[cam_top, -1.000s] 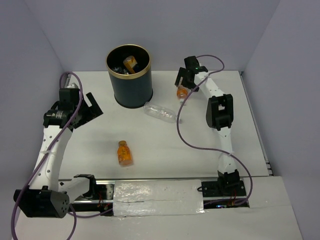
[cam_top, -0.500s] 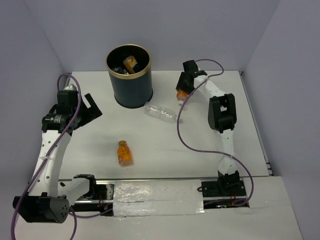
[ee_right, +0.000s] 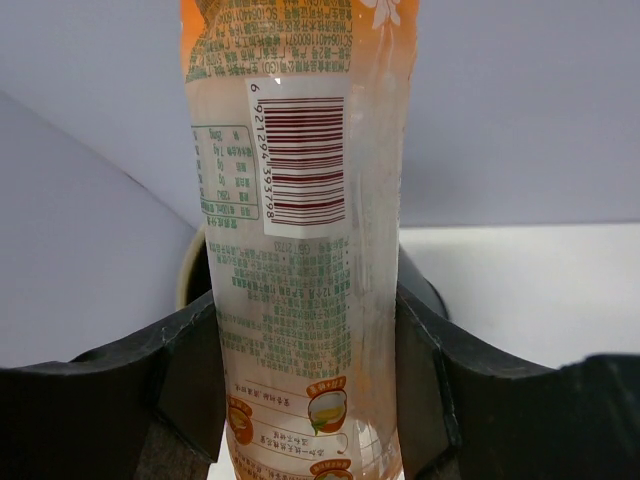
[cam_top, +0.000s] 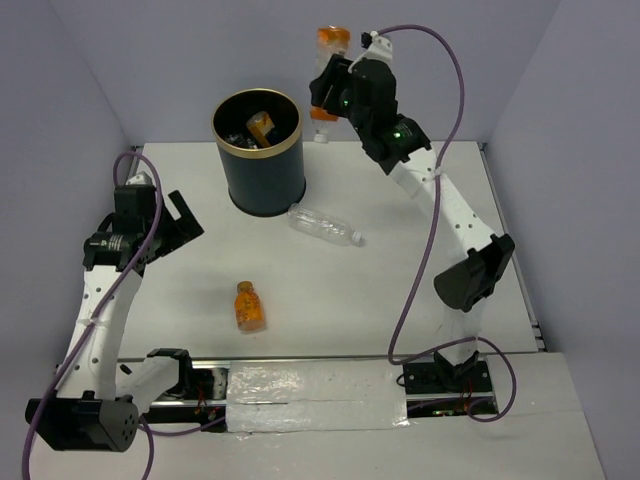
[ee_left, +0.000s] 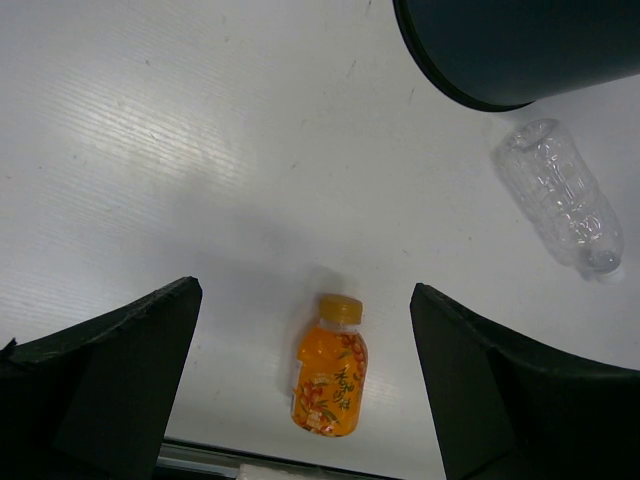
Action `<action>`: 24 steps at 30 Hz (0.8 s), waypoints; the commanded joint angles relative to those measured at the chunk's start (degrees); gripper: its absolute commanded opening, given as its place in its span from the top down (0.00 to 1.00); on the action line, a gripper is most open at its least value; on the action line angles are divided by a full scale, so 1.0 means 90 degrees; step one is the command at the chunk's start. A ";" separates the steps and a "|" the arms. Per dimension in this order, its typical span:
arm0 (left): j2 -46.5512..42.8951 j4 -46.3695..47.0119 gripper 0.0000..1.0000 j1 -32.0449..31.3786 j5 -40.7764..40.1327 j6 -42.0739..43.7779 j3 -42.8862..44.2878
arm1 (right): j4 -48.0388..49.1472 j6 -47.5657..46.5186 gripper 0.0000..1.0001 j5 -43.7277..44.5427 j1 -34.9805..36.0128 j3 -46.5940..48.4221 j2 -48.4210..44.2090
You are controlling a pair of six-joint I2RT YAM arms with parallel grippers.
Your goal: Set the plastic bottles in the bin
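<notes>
My right gripper (cam_top: 333, 88) is high in the air, just right of the bin (cam_top: 226, 170), shut on a plastic bottle with an orange-and-white label (cam_top: 331, 42). In the right wrist view that bottle (ee_right: 300, 200) stands between the two pads, with the gripper (ee_right: 305, 340) closed on its sides and the bin's rim (ee_right: 187, 275) behind it. A small orange bottle (cam_top: 249, 306) lies on the table, and a clear bottle (cam_top: 322, 225) lies right of the bin. My left gripper (cam_top: 172, 228) hangs open at the left; its wrist view shows the orange bottle (ee_left: 331, 370) below its gap (ee_left: 305, 300), the clear bottle (ee_left: 560, 195) and the bin (ee_left: 520, 50).
Inside the bin lies an orange bottle (cam_top: 262, 125) among darker items. Grey walls close in the table on three sides. A silver taped strip (cam_top: 315, 385) runs along the near edge between the arm bases. Purple cables trail from both arms.
The right gripper closed on the orange-and-white bottle at the back right of the table and lifted it up and to the left, close to the bin. The left arm barely moved.
</notes>
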 commanded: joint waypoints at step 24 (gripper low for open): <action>-0.0504 -0.0295 0.01 0.0025 0.0088 -0.0117 -0.0127 | 0.2215 -0.0125 0.48 0.1445 0.0944 0.2407 0.3229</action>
